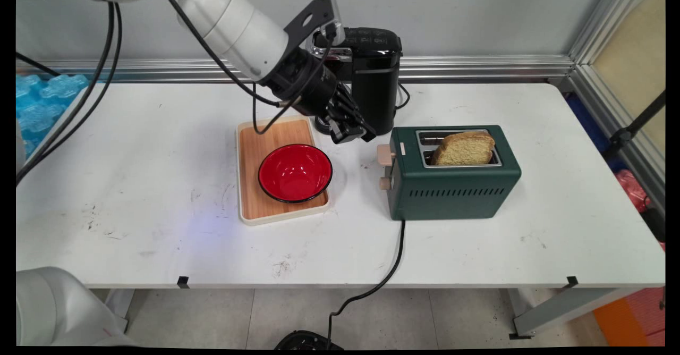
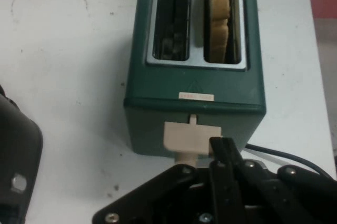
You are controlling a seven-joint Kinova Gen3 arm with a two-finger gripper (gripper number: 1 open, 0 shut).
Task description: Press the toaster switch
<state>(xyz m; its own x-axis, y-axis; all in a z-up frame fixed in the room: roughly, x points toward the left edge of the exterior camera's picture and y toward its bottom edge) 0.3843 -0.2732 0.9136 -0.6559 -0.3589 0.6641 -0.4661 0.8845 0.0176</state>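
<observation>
Dark green two-slot toaster (image 1: 454,185) sits right of centre on the white tabletop (image 1: 133,185), with a slice of browned bread (image 1: 463,148) standing up out of its near slot; the far slot beside it looks empty. On the toaster's left end there is a cream lever (image 1: 385,154) up high and a small cream knob (image 1: 384,183) below it, and a black power cord (image 1: 390,264) runs from its near-left corner off the tabletop's near edge.

And the black two-finger gripper (image 1: 350,130) hangs just left of that lever, tilted down toward it, close but not touching in the main view. In the hand view the fingers (image 2: 224,153) are pressed together into one narrow black tip, right at the cream lever (image 2: 192,137); whether they touch it is hard to call from this angle. That same view looks straight along the toaster (image 2: 195,92), bread (image 2: 218,29) in the right-hand slot there.

Left of the gripper, a shallow cream-rimmed wooden tray (image 1: 252,158) lies on the tabletop, and a glossy red bowl with a black rim (image 1: 295,172) sits in its near-right part, slightly overhanging the right edge. Behind the gripper, at the far side, stands a black coffee machine (image 1: 374,78), partly covered by the arm's wrist. Blue moulded plastic pieces (image 1: 45,100) show beyond the tabletop's far-left edge.
</observation>
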